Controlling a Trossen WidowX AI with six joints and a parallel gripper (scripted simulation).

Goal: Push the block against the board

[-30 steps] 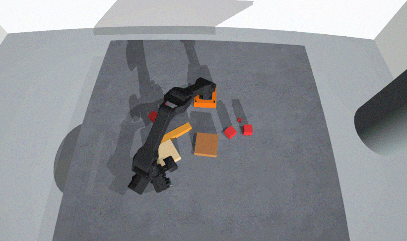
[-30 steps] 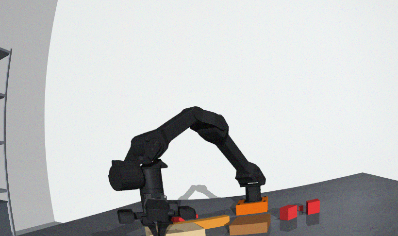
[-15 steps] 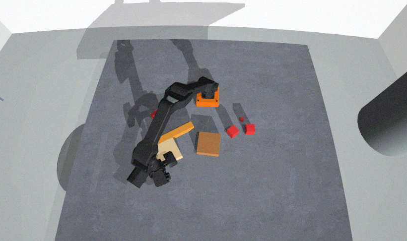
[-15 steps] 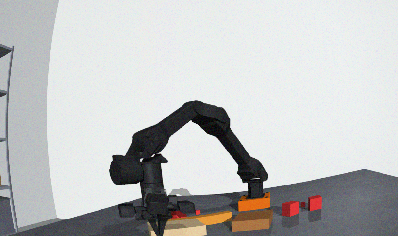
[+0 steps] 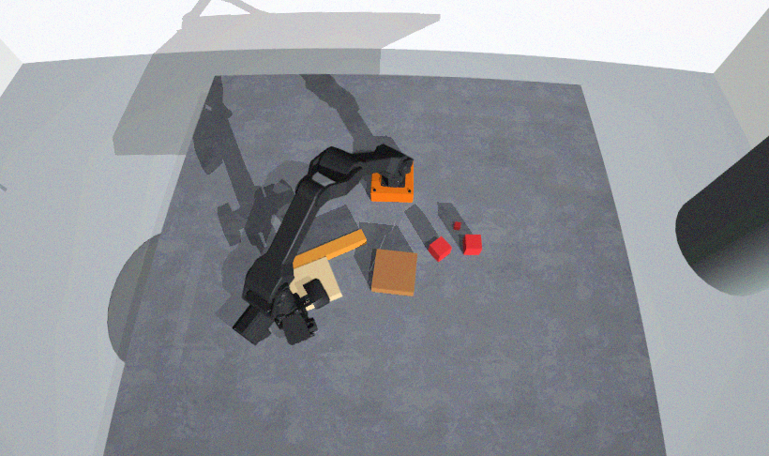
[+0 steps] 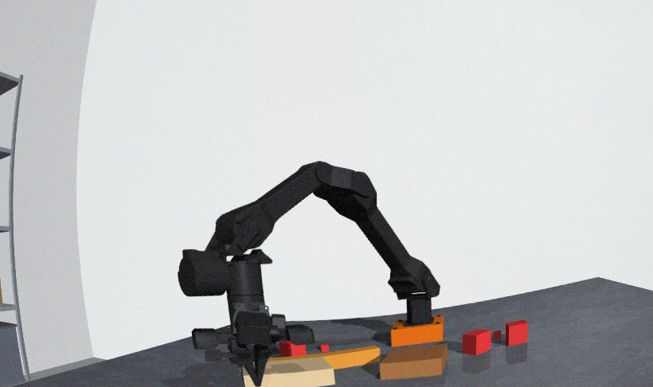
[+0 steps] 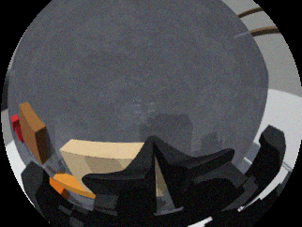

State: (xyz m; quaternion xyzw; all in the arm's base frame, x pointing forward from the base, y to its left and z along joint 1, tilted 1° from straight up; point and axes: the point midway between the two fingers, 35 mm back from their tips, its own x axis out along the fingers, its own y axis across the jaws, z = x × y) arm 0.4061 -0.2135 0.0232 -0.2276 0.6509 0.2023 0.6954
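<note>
A cream square block [image 5: 327, 278] [image 6: 309, 376] [image 7: 105, 149] lies flat, one side along the long orange board [image 5: 333, 248] [image 6: 355, 357] [image 7: 77, 186]. I see no gap between them in the top view. The block's upper-left corner looks close to level with the board's left end there, but the arm partly covers that area. My gripper [image 6: 257, 383] [image 7: 152, 139] is shut and empty. Its tips are low, in front of the cream block in the exterior view. Whether they touch it is unclear. The hand hides them in the top view.
A brown square block [image 5: 394, 272] [image 6: 412, 365] [image 7: 33, 131] lies right of the board. Red cubes [image 5: 440, 248] [image 5: 473, 244] [image 5: 457, 225] lie farther right. More red pieces [image 6: 292, 349] [image 6: 323, 347] show behind the board. The orange robot base [image 5: 392, 194] [image 6: 416, 335] is at the back.
</note>
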